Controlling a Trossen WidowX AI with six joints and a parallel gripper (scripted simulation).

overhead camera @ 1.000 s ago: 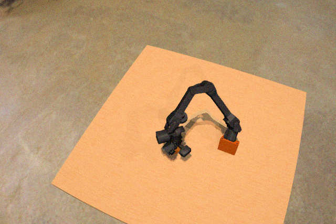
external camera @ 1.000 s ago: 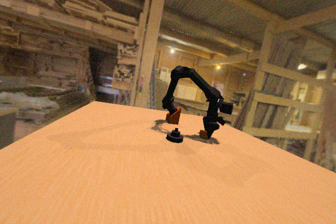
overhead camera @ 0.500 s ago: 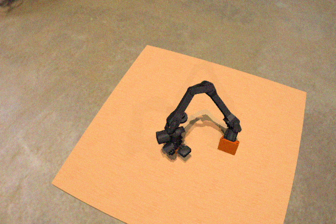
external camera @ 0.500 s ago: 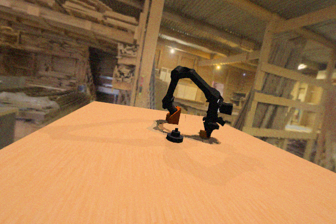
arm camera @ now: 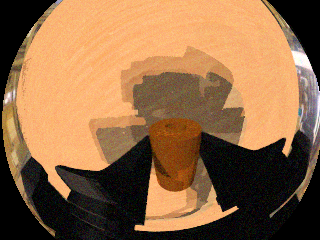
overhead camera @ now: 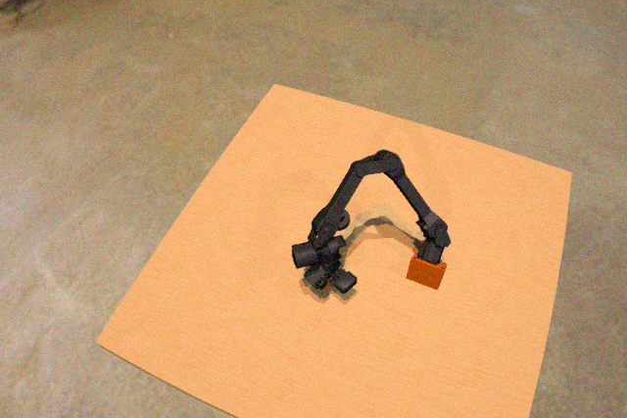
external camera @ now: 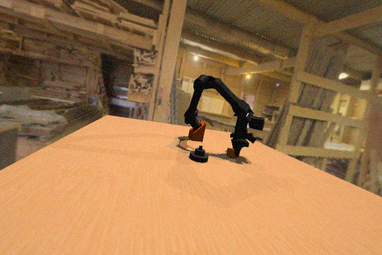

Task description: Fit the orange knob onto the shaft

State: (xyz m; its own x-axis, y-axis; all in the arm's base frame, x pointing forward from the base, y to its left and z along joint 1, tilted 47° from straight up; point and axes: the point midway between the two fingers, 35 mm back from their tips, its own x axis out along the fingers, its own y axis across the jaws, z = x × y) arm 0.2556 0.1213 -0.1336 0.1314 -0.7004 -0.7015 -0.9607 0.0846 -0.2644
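Note:
The orange knob (overhead camera: pixel 328 283) (external camera: pixel 230 152) (arm camera: pixel 176 160) stands upright at table level, its top face with a small dark recess showing in the wrist view. My gripper (overhead camera: pixel 330 280) (external camera: pixel 236 153) (arm camera: pixel 174 137) is shut on the knob, one dark finger against each side. The round dark pedestal (external camera: pixel 193 157) stands on the table to the left of the gripper in the exterior view, with its dark shaft (external camera: pixel 200 147) pointing up and bare. The pedestal shows partly in the top view but not in the wrist view. The shaft's flat side cannot be made out.
The arm's orange base block (overhead camera: pixel 426 273) (external camera: pixel 197 133) stands on the light wooden table (overhead camera: pixel 243 231) (external camera: pixel 123 190). In the exterior view it is behind the pedestal. The arm arches high from the base to the gripper. The table's edges show in the top and exterior views.

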